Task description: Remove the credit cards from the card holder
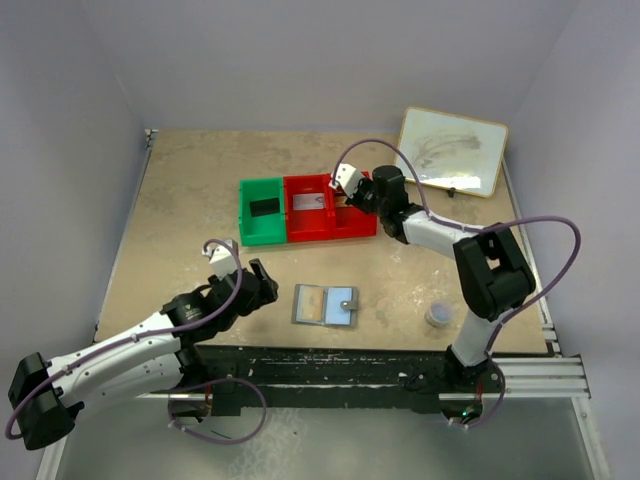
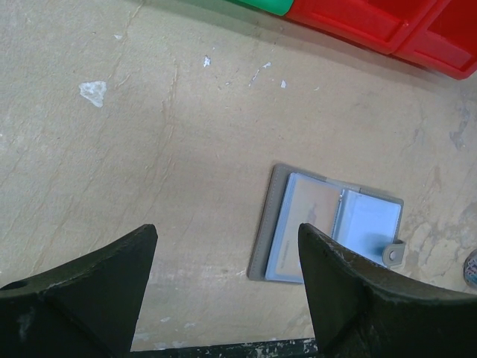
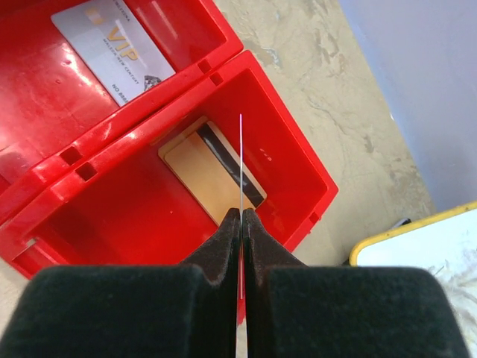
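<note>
**Bins, board and puck on the tabletop**

A red plastic bin (image 1: 310, 232) with two compartments sits on the scuffed beige tabletop (image 1: 200, 190). A green plastic bin (image 1: 246, 215) touches its left side. A yellow-framed whiteboard (image 1: 452, 150) is to its right and farther back. A small round silvery puck (image 1: 438, 314) stands well nearer, to the right.

Top external camera is looking steeply down from above and behind the arm bases, taking in the whole beige tabletop (image 1: 200, 200). Left wrist camera is hanging low, peering forward past its dark fingers (image 2: 82, 291) at the open flat grey card holder (image 2: 328, 224); the top view is sharing that card holder (image 1: 325, 305). Right wrist camera is sitting close over the red plastic bins (image 3: 298, 156), sighting down its black fingers (image 3: 216, 246) along an edge-on white credit card (image 3: 241, 149). Those bins are showing in all three views.
</note>
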